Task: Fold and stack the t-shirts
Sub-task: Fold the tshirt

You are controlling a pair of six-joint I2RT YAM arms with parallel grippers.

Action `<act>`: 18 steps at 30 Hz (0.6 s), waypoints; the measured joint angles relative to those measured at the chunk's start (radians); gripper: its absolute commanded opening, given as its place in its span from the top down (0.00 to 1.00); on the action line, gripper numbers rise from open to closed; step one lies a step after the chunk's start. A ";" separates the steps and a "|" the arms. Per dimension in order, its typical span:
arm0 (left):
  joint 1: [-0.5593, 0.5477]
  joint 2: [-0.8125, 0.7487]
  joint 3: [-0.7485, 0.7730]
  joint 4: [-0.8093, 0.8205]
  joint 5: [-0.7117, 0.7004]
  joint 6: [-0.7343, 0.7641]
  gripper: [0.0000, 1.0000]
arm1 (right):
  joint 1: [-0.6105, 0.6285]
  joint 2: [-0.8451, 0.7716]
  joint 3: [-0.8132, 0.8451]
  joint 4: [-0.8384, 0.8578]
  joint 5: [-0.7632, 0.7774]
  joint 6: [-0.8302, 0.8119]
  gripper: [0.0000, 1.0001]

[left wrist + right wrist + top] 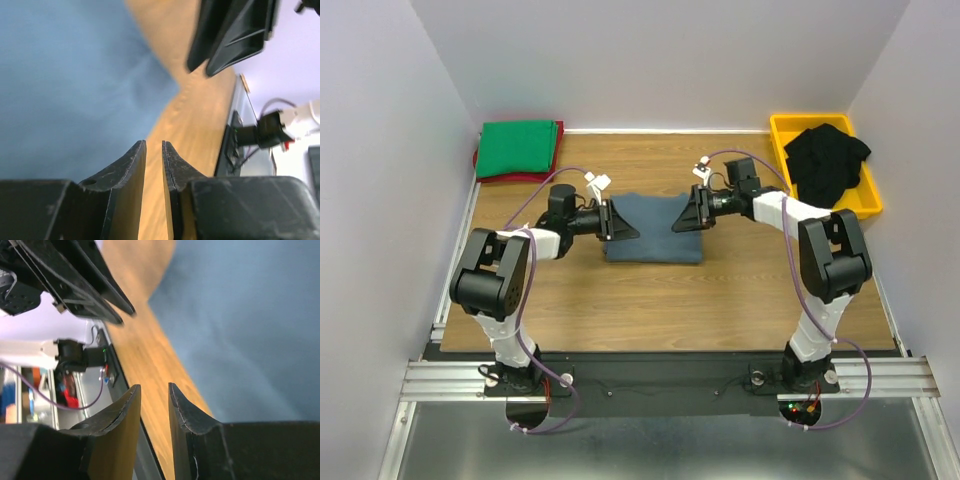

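Observation:
The slate blue-grey t-shirt [653, 228] lies folded into a rectangle at the table's middle. It fills the left of the left wrist view [65, 85] and the right of the right wrist view [250, 325]. My left gripper [620, 222] hovers at the shirt's left edge, its jaws [154, 142] a narrow gap apart with only wood showing between them. At the right edge, my right gripper [685, 215] is slightly open [154, 386] and empty. A folded green t-shirt [518, 148] rests on a red one [488, 173] at the back left. Black t-shirts [828, 160] lie crumpled in the bin.
The yellow plastic bin [810, 121] stands at the back right corner. White walls close in the table on three sides. Bare wood runs in front of the folded shirt toward the arm bases and the metal rail [660, 375].

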 measured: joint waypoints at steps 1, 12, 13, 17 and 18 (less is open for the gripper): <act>-0.019 -0.011 -0.004 0.018 0.004 -0.004 0.69 | 0.013 -0.013 -0.004 0.003 -0.004 -0.003 0.65; -0.035 0.237 -0.027 0.058 0.038 -0.023 0.70 | 0.045 0.217 -0.061 0.003 -0.038 -0.050 0.67; -0.017 0.242 -0.024 0.056 0.058 -0.019 0.70 | 0.040 0.217 -0.063 0.004 -0.040 -0.055 0.67; 0.036 0.241 -0.024 0.027 0.077 0.012 0.69 | 0.006 0.217 -0.071 -0.003 -0.048 -0.076 0.68; 0.048 0.235 -0.024 0.010 0.082 0.028 0.69 | -0.003 0.216 -0.071 -0.012 -0.049 -0.081 0.68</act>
